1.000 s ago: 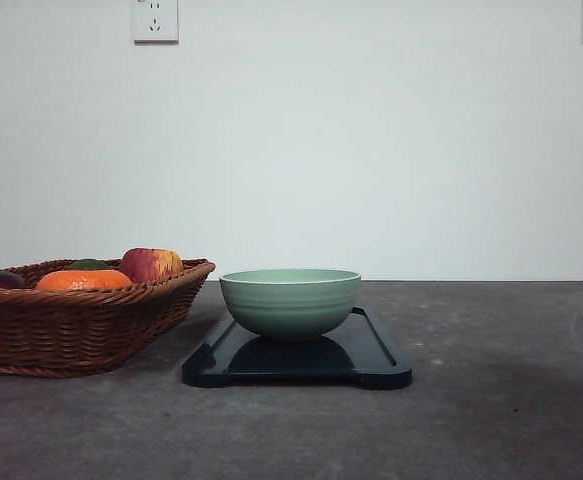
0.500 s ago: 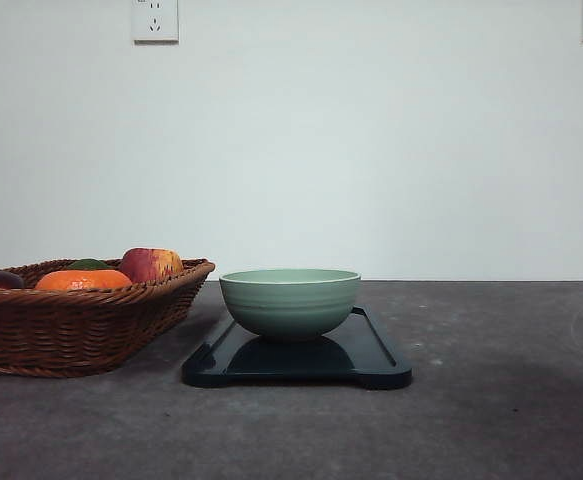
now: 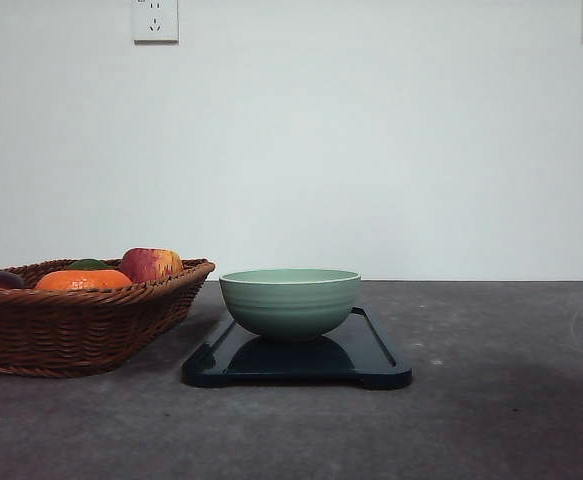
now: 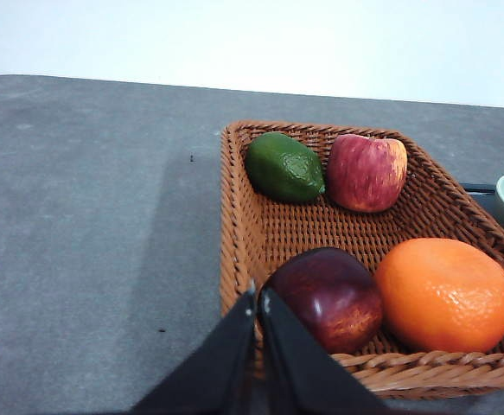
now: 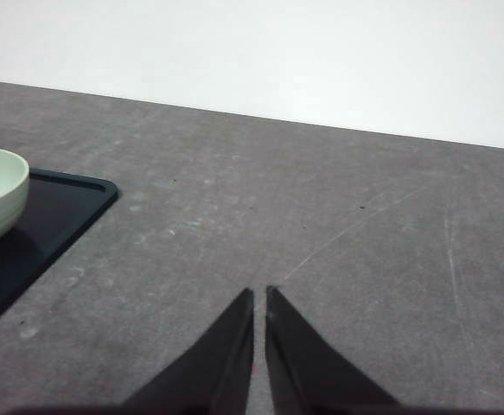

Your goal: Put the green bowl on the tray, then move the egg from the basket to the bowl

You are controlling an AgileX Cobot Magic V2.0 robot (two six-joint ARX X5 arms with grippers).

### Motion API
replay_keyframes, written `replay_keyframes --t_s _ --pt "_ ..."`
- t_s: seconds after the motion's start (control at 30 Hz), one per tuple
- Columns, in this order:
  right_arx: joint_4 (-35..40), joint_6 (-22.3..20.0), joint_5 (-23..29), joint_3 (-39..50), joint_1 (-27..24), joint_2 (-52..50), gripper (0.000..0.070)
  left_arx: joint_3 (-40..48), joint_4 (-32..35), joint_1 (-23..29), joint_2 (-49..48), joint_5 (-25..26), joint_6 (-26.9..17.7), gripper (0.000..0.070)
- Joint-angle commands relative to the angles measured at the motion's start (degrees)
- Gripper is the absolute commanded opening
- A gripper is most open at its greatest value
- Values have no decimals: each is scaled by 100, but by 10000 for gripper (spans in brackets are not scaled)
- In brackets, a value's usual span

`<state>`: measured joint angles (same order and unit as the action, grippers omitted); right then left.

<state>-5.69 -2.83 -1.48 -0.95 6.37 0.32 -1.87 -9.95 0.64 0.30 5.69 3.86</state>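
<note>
On the tray (image 3: 371, 355), the bowl (image 3: 290, 300) already sits, so the first step looks done and the egg transfer is next. Both grippers, left (image 4: 258, 298) and right (image 5: 259, 298), have their fingers together and hold nothing. In the basket (image 4: 243, 233) the egg (image 4: 325, 298) lies nearest, touching the orange (image 4: 444, 294); the left must open and reach over the near rim. Open table lies right of the tray.

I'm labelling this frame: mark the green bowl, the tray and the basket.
green bowl (image 3: 290, 305): front view, ridged outer wall.
tray (image 3: 376, 352): front view, bare right side.
basket (image 3: 71, 330): front view, woven front wall.
</note>
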Motion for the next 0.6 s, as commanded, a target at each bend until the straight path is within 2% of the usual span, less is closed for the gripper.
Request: replay_keyframes --t_s 0.0,0.57 --pt "61 -17 4 24 9 -11 18 109 80 9 -4 -15 -59 0" --pt "61 -17 4 24 9 -11 18 109 81 9 -4 -15 -59 0"
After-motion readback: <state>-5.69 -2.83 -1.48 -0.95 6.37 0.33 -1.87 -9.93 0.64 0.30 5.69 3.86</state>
